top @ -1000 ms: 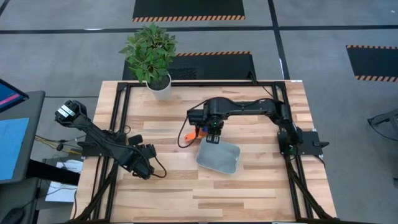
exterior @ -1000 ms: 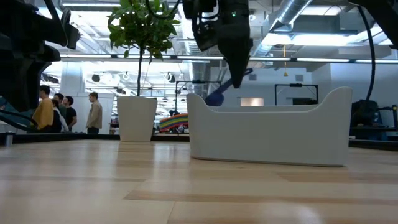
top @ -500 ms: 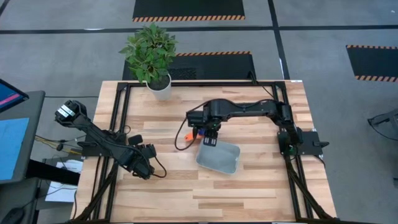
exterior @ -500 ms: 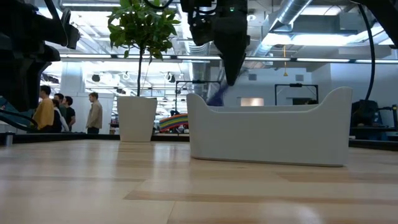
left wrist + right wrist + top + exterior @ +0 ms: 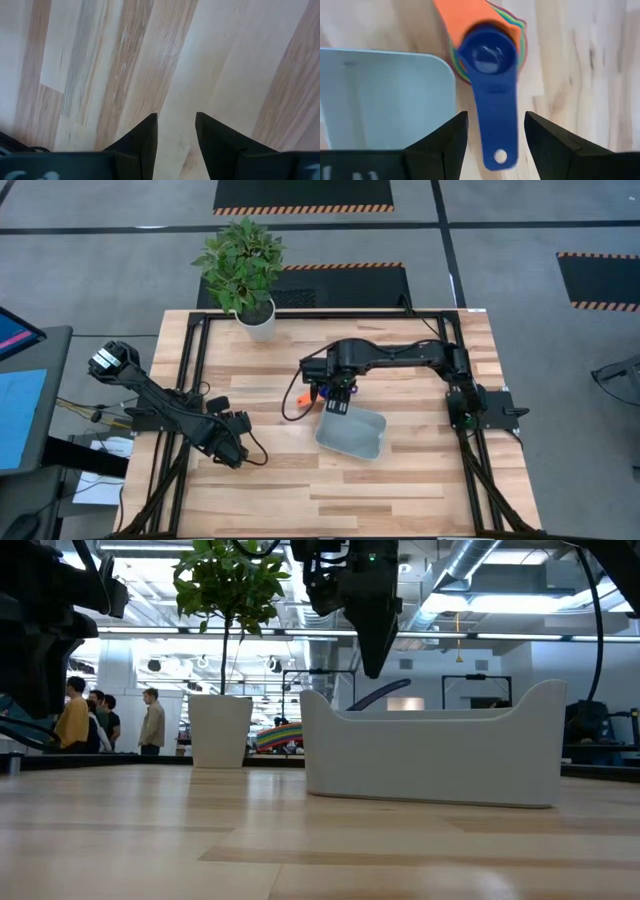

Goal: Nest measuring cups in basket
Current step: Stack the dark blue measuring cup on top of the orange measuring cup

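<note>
Right gripper (image 5: 492, 135) hangs over the near-left corner of the basket (image 5: 352, 432), its fingers spread wider than a second ago and clear of the dark blue measuring cup (image 5: 491, 87). That cup, gripped a moment back, now sits atop the orange cup (image 5: 470, 17) in the nested stack, its handle pointing back between the open fingers. The stack lies on the tabletop (image 5: 400, 480) just outside the basket, so the nesting looks finished but it is not yet in the basket. Left gripper (image 5: 175, 135), partly open, waits over bare wood at the table's left.
</note>
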Controlling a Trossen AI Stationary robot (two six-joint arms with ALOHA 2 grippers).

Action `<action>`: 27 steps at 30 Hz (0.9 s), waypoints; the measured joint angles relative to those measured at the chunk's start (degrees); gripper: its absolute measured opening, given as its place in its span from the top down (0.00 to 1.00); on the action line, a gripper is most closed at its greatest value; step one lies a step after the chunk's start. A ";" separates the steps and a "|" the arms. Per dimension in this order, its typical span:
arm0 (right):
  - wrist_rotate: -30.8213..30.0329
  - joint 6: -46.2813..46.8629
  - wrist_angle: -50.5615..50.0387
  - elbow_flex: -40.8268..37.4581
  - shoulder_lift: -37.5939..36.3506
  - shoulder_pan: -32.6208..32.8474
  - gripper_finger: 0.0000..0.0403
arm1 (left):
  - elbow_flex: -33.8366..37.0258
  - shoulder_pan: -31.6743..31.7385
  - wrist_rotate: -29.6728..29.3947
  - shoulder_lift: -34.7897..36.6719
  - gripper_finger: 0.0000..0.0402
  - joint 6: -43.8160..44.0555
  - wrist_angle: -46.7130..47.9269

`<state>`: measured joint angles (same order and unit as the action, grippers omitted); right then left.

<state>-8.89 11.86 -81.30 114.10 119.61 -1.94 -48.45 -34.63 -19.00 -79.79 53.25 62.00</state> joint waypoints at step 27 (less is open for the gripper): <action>-39.08 74.90 -0.47 -33.49 -26.51 12.70 0.67 | 0.00 0.18 -2.72 -0.02 0.69 5.70 0.22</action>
<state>-47.98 86.76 -81.78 80.62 93.10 10.76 -48.45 -34.45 -21.71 -79.81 58.96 62.22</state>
